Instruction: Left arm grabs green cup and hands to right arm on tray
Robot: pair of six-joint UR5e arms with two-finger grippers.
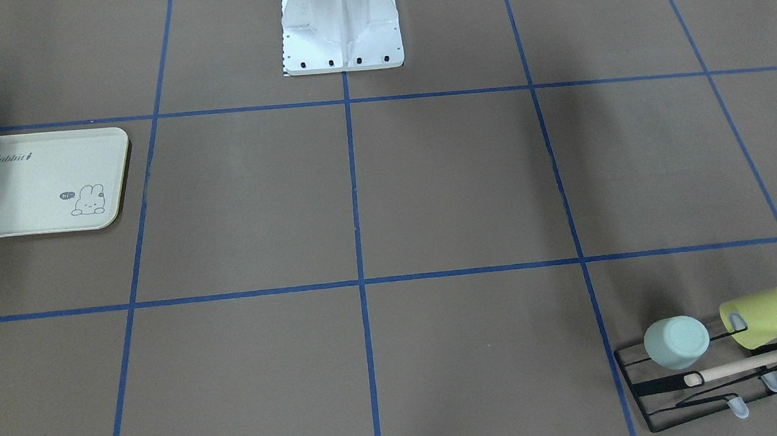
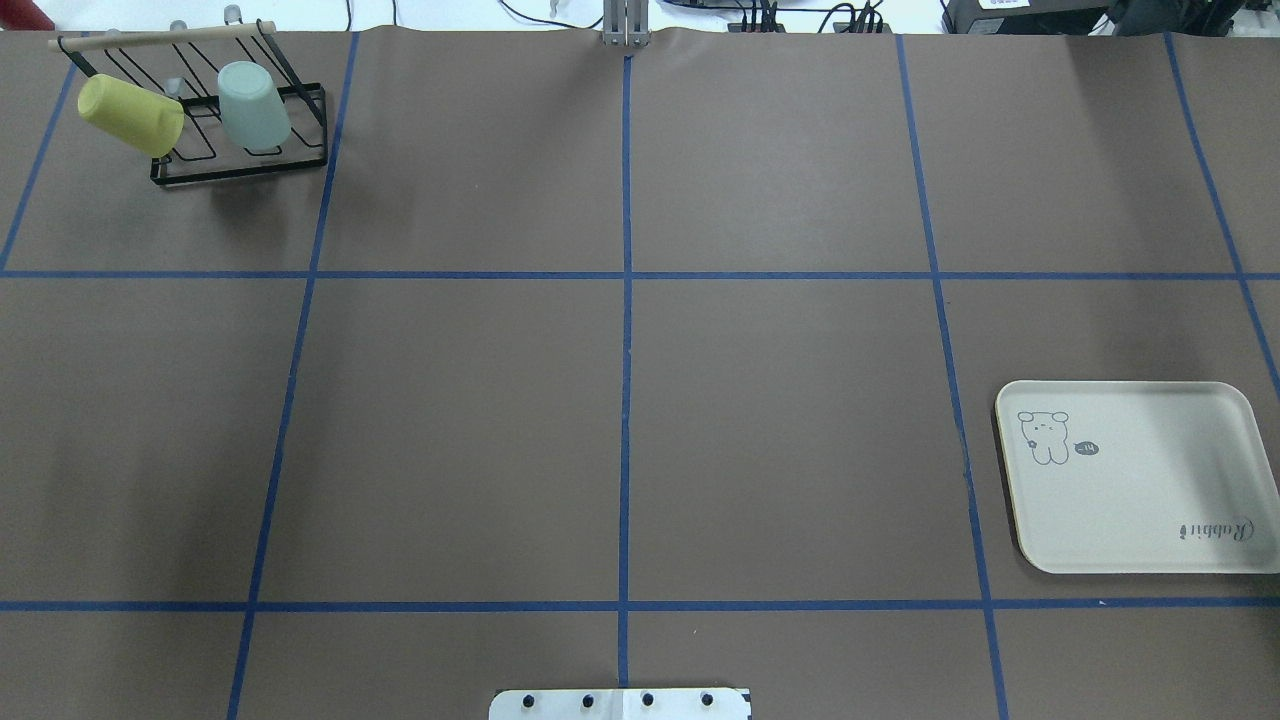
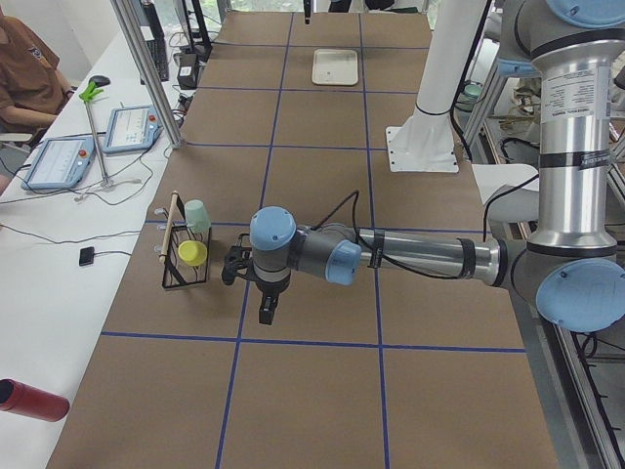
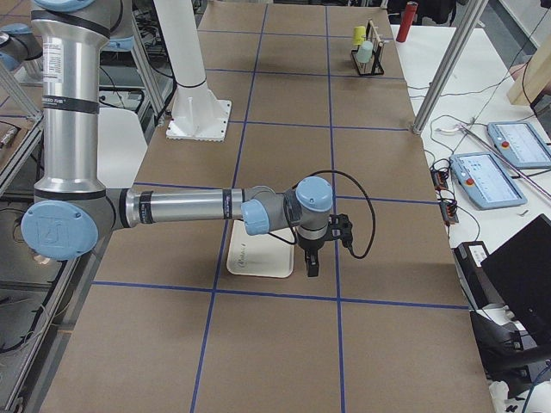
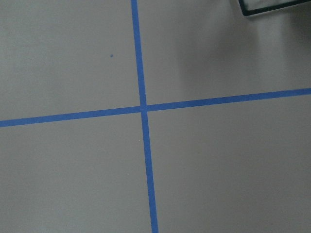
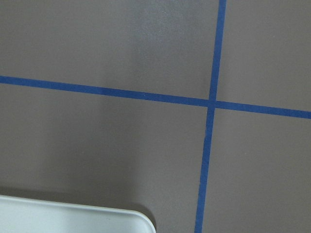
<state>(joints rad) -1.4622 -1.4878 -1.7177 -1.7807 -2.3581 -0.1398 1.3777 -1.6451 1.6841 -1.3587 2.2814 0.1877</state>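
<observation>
As the green cup (image 2: 254,104) sits mouth-down on the black wire rack (image 2: 240,172) at the far left corner, beside the yellow-green cup (image 2: 130,114), no task step is done. The grab, the hand-over and the placing all remain. The tray (image 2: 1140,500) is bare, on the right side of the table.

The left gripper (image 3: 265,315) hangs from the left arm (image 3: 410,256) above the table, near the rack on the robot's side and clear of the cup. It shows only in the side view, so I cannot tell whether it is wide or narrow. The right gripper (image 4: 311,267) on the right arm (image 4: 181,206) hovers just beside the tray. Its opening cannot be told either.
</observation>
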